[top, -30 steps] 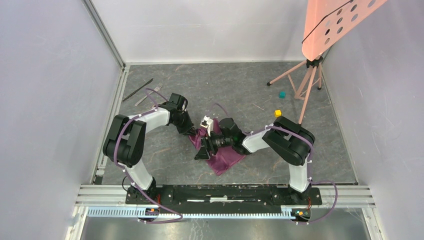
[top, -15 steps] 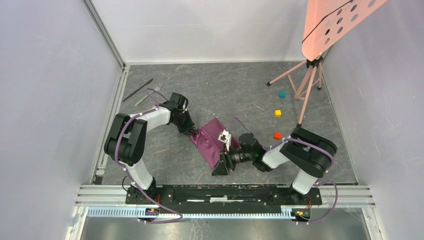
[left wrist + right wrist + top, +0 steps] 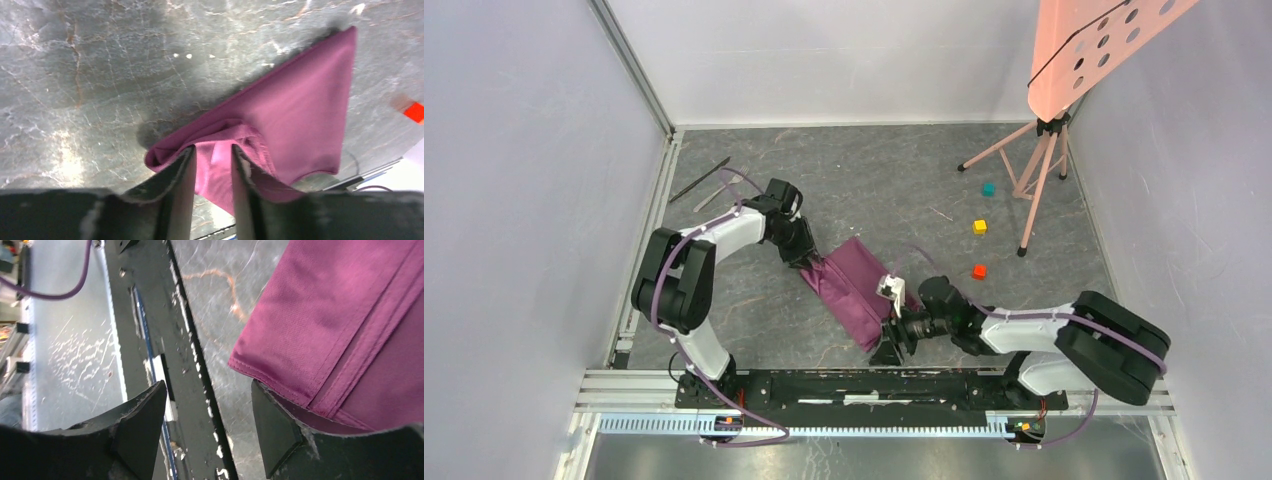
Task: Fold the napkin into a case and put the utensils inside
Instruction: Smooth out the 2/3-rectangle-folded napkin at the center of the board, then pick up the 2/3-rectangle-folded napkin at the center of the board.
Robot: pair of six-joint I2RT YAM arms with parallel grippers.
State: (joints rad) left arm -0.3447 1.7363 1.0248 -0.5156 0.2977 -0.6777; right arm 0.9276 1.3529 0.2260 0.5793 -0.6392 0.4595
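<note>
The napkin lies folded and nearly flat at the middle of the table, just above the arm bases. Its long axis runs from upper left to lower right in the top view, with the lower end pointing at the right base. A second ago it already lay folded and spread out under the right gripper. Half a second ago it lay spread out too, and now it lies in the same place. The right gripper has backed away from the centre to the napkin's lower corner, close to the base rail, and an orange cube once hidden by that arm now shows. The left gripper has kept its place at the napkin's upper-left end, its fingers still close together but opening to let go of a puckered fold of cloth between them. In the right wrist view the right gripper's jaws stand wide apart with nothing clamped. The napkin's hemmed corner lies in the gap beside one finger, and whether it touches that finger cannot be told. The knife and fork lie side by side at the upper left of the table, well apart from the napkin.
</note>
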